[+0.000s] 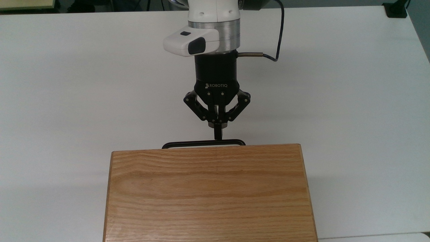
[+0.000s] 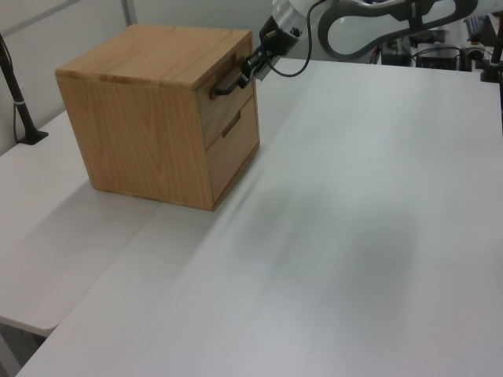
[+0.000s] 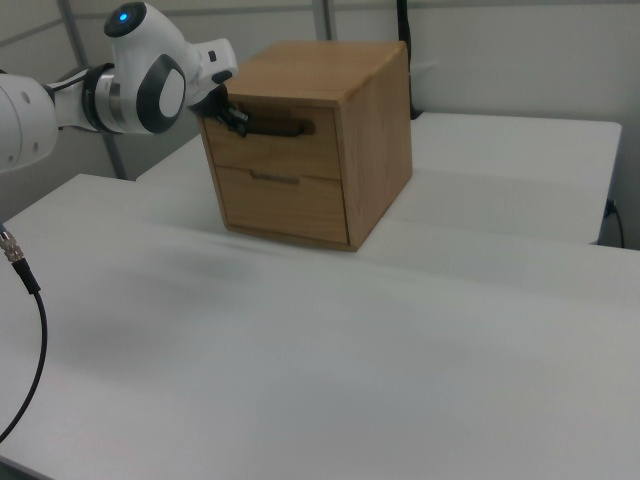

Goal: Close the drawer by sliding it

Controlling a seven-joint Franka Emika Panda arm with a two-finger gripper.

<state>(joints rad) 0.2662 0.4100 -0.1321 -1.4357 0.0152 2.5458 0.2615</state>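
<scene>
The jaws point(image 1: 218, 133) are pressed together, tips touching the black bar handle point(image 1: 203, 144) of the drawer point(image 3: 268, 144), whose front sits flush in the wooden cabinet point(image 2: 149, 94) just beyond them. White surface point(image 1: 336, 101) lies bare on both sides of the jaws. "ROBOTIQ" is printed on the black wrist point(image 1: 216, 85).

Oak drawer point(image 3: 272, 143) seemingly flush in cabinet point(image 3: 375, 140); black bar handle point(image 1: 203, 143) protruding
</scene>
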